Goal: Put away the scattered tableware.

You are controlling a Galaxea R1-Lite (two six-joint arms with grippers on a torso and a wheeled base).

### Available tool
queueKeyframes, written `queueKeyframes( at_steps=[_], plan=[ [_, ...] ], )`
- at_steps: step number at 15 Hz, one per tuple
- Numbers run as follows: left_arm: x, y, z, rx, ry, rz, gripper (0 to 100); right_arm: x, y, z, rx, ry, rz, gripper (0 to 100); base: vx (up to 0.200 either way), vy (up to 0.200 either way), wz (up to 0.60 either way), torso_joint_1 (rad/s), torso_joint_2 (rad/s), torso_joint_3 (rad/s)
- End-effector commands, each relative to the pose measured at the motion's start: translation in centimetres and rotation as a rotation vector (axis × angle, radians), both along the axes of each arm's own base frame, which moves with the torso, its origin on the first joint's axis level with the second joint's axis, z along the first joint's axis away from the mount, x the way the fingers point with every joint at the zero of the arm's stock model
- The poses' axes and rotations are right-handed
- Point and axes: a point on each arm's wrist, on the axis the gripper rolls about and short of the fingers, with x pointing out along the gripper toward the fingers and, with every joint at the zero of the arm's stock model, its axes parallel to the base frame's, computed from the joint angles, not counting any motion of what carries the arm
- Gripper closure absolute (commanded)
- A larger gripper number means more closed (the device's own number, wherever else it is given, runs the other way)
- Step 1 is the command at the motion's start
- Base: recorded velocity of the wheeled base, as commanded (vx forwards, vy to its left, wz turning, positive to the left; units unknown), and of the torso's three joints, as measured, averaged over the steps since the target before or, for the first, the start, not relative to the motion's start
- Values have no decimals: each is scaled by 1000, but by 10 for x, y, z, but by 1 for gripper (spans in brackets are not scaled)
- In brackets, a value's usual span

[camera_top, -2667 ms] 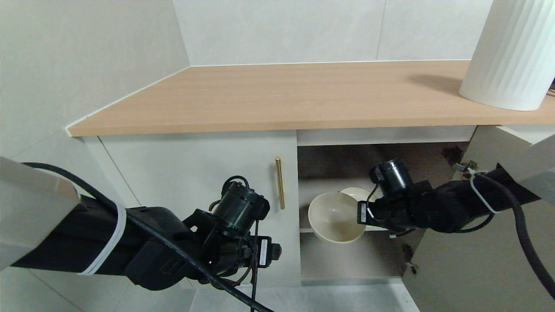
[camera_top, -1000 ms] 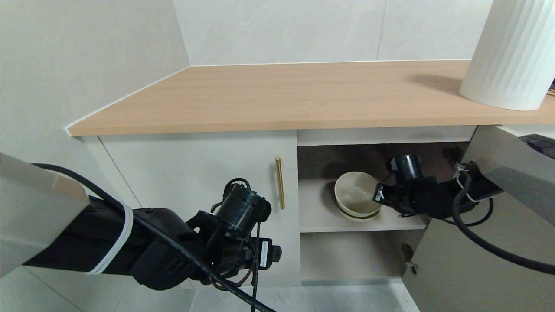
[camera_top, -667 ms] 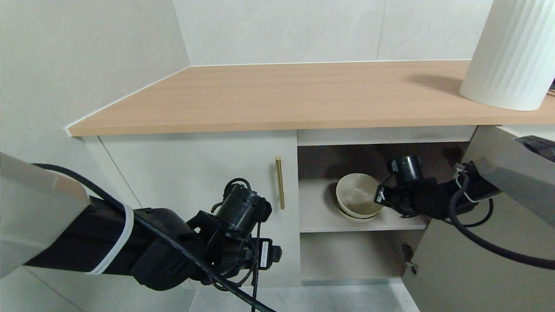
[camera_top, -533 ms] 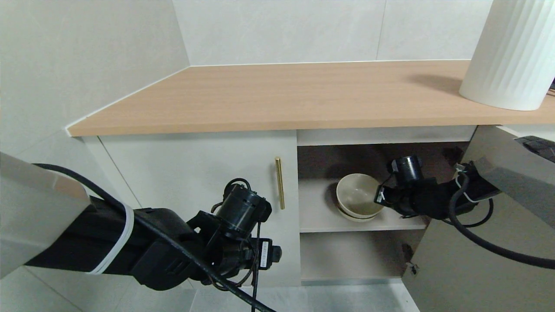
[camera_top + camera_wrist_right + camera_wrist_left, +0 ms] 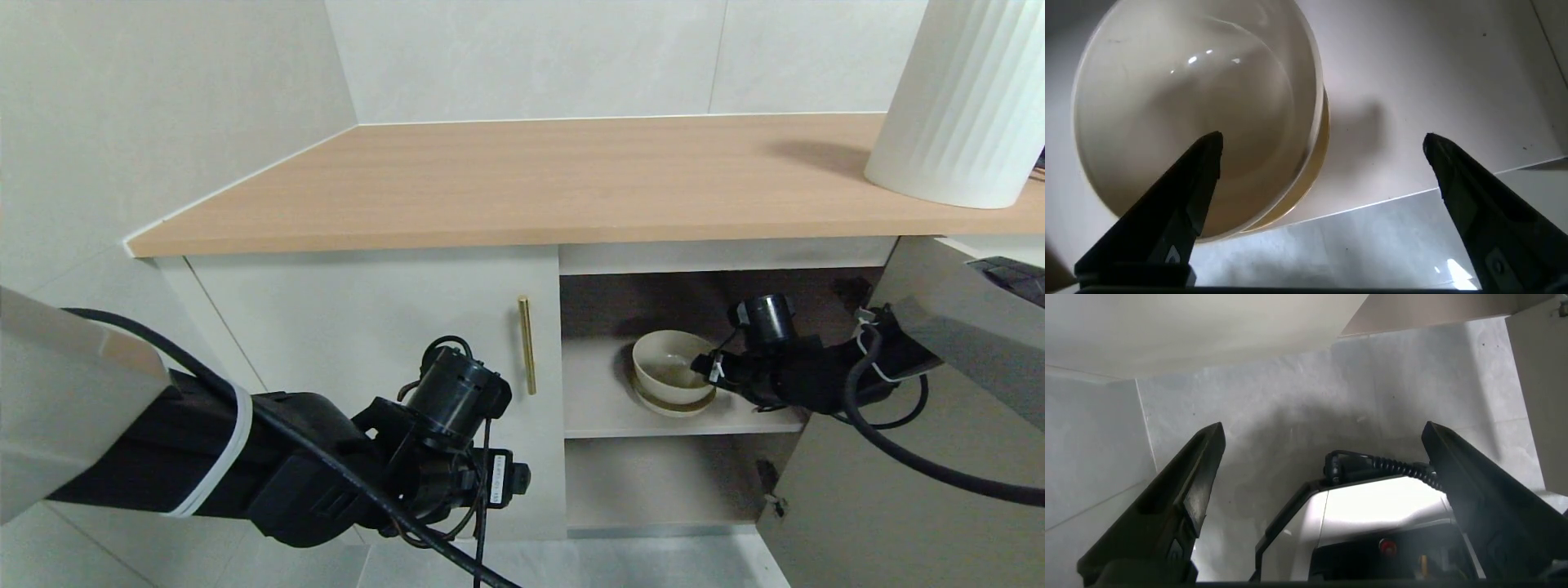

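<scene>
A cream bowl [image 5: 668, 367] sits inside the cabinet [image 5: 367, 327], on the upper shelf [image 5: 596, 408]. It rests inside a second dish [image 5: 671, 402] with a yellowish edge, and that dish lies flat on the shelf. The bowl stands upright with its open side up. The right gripper [image 5: 704, 369] is inside the cabinet too, just beside the bowl's rim on the right side. In the right wrist view its two fingers [image 5: 1167, 220] are spread wide apart and hold nothing. One finger is over the bowl and the other is over the bare shelf. It is not clear if a finger touches the rim. The cabinet's right door [image 5: 857, 490] is swung open, and the right arm goes in past it. The left door is shut and has a thin gold handle [image 5: 526, 345]. The left arm is low down in front of that shut door. The left gripper [image 5: 1323, 433] points down at the gray floor [image 5: 1290, 400]. Its fingers are wide apart too, with nothing between them. On top of the cabinet is a wooden counter [image 5: 531, 180]. A tall white ribbed vase [image 5: 955, 106] stands on the counter at the far right.
</scene>
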Motion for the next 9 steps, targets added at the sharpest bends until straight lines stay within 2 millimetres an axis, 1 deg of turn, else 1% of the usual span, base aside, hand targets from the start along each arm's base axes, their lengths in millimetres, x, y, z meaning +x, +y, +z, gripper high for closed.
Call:
queueKeyframes(
  at_steps=[1,2,5,6,7,9],
  plan=[
    [0,1,2,-5,-6,4,0,-2,0,4,2,-6,0,0,0,0,0,0,0,0],
    [1,2,6,-10,-16,8,0,-4,0,10,5,-13,3,0,0,0,0,0,0,0],
    [-2,16,28,-45,-61,39,0,-25,0,30,2,18,25,0,0,0,0,0,0,0],
    [-7,32,50,-64,-91,69,0,-46,5,44,-1,33,53,0,0,0,0,0,0,0],
    [-12,46,65,-74,-123,89,0,-64,9,54,-1,26,81,0,0,0,0,0,0,0],
    [-29,67,83,-92,-162,115,0,-98,11,71,-11,15,133,0,0,0,0,0,0,0]
  ],
)
